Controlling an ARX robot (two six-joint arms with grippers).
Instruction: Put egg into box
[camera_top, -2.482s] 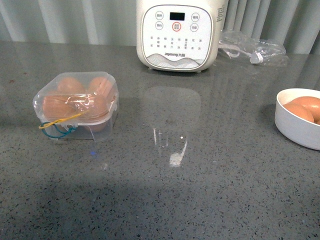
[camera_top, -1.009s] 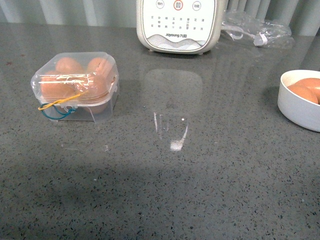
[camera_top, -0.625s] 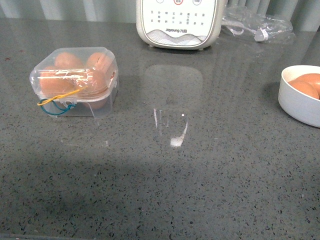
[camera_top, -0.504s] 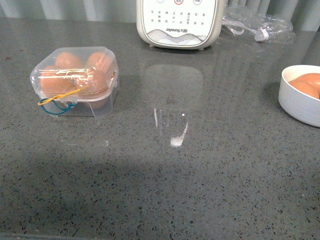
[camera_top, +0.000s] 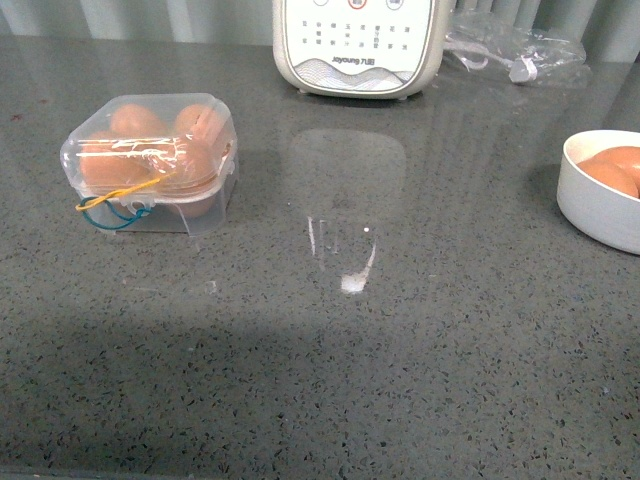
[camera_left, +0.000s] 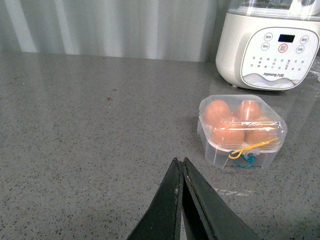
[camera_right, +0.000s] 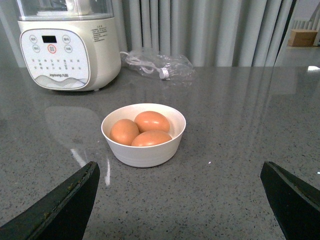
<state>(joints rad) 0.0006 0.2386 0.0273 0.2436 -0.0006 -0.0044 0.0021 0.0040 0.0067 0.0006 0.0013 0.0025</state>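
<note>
The clear box (camera_top: 150, 160) sits at the left of the grey counter with its lid shut over several orange-brown eggs (camera_top: 190, 165), yellow and blue bands hanging at its front. It also shows in the left wrist view (camera_left: 242, 130). My left gripper (camera_left: 180, 162) is shut and empty, short of the box. Three more eggs (camera_right: 151, 121) lie in a round white bowl (camera_right: 143, 152). My right gripper (camera_right: 180, 172) is open wide, facing the bowl from a distance. Neither gripper shows in the front view.
A cream cooker (camera_top: 357, 45) stands at the back centre, a crumpled clear bag (camera_top: 515, 50) beside it on the right. The white bowl (camera_top: 598, 205) is at the front view's right edge. A bright glare spot (camera_top: 352, 283) lies mid-counter.
The front view has tilted downward, so everything sits higher in the picture; the cooker's top is cut off. The box, bowl and eggs have not moved on the counter.
</note>
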